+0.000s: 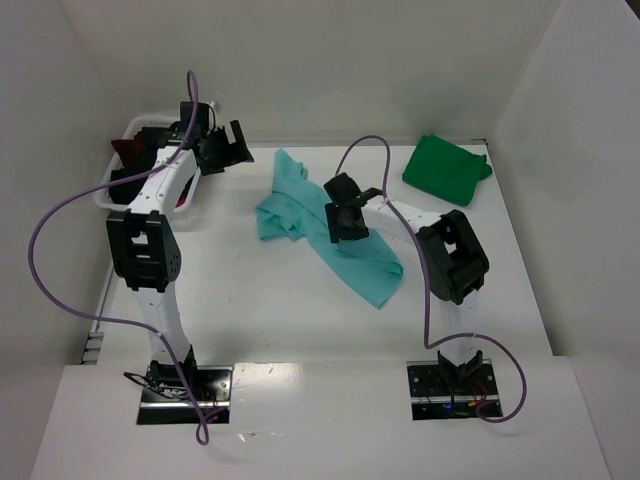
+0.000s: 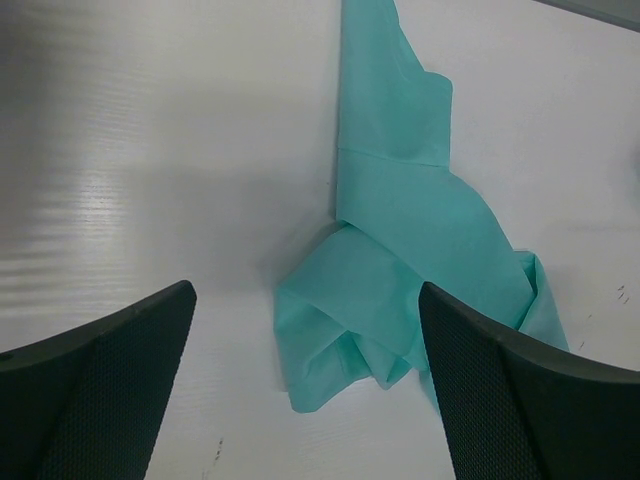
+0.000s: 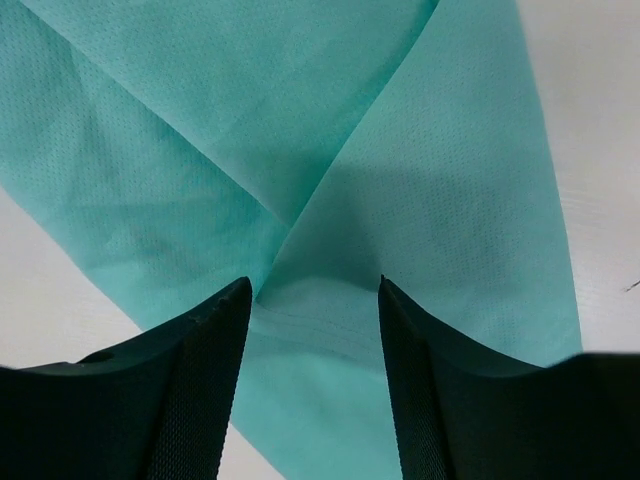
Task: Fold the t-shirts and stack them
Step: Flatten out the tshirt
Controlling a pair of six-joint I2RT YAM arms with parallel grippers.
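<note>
Starting at the far left, a white basket (image 1: 104, 197) sits mostly hidden behind the left arm (image 1: 148, 250); the dark cloth inside it is hard to make out. The left gripper (image 1: 228, 148) hovers just beside the basket, jaws fully wide, holding nothing. At centre, the teal t-shirt (image 1: 290, 215) lies crumpled on the table (image 1: 250, 300). The right gripper (image 3: 313, 285) is down on it, jaws part-open astride a raised crease, nothing pinched yet. A clean grab probably means taking only the top layer by the seam. How many layers sit between the fingers cannot be told. Far right, the green t-shirt (image 1: 445, 170) lies folded.
</note>
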